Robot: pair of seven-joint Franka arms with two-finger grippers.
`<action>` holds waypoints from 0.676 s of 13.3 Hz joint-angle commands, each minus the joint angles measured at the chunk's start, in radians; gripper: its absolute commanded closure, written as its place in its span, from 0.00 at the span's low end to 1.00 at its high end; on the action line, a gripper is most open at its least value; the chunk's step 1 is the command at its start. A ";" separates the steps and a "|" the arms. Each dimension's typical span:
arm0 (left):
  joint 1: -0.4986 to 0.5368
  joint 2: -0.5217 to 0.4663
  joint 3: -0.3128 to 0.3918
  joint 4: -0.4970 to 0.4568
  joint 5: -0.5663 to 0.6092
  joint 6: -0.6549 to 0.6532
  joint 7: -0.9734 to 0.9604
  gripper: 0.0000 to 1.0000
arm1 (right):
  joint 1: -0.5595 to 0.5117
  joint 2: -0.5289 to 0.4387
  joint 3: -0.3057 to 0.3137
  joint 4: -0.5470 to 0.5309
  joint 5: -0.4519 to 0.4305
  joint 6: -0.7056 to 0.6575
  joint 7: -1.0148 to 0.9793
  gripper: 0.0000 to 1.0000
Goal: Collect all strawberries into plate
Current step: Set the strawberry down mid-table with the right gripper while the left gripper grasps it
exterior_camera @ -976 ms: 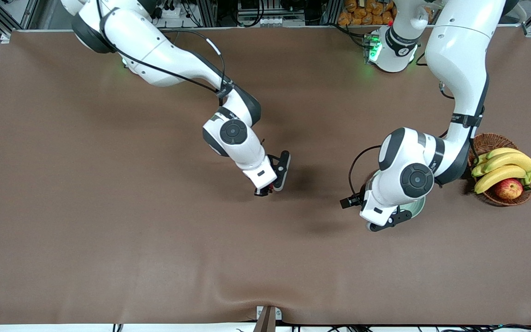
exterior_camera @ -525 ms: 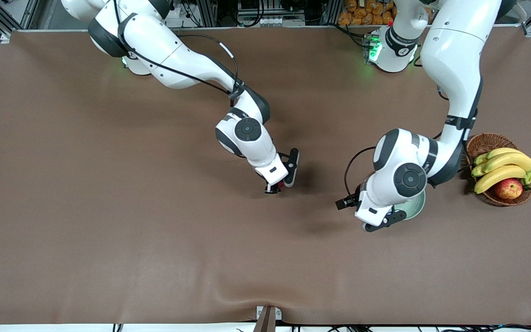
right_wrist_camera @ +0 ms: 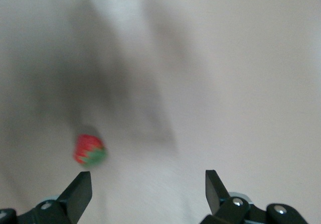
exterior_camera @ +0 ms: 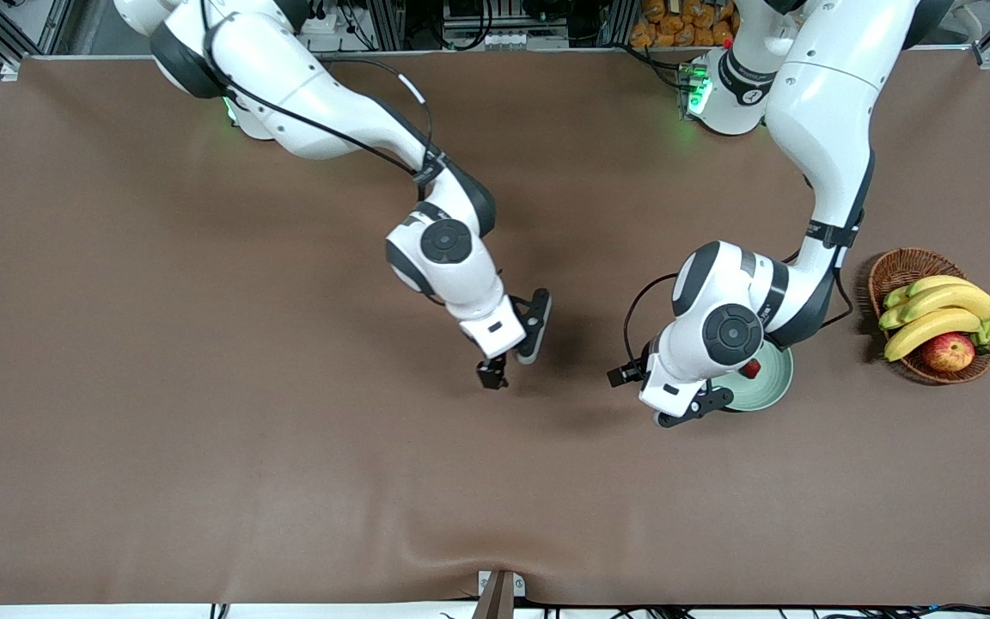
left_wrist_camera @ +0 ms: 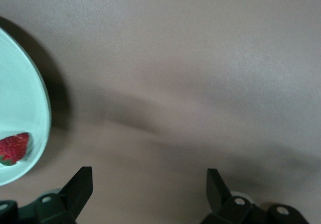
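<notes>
Mint plate (exterior_camera: pixel 768 387) with one strawberry (exterior_camera: pixel 750 370) (near rim)

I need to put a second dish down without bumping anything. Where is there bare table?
Bare cloth runs along the table edge nearest the front camera and across the right arm's end. It is crowded around the plate, left gripper and basket.
</notes>
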 commanded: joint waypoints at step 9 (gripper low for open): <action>-0.189 0.150 0.019 0.128 -0.019 0.163 -0.269 0.01 | -0.235 -0.518 -0.088 -0.236 0.028 -0.415 0.210 0.00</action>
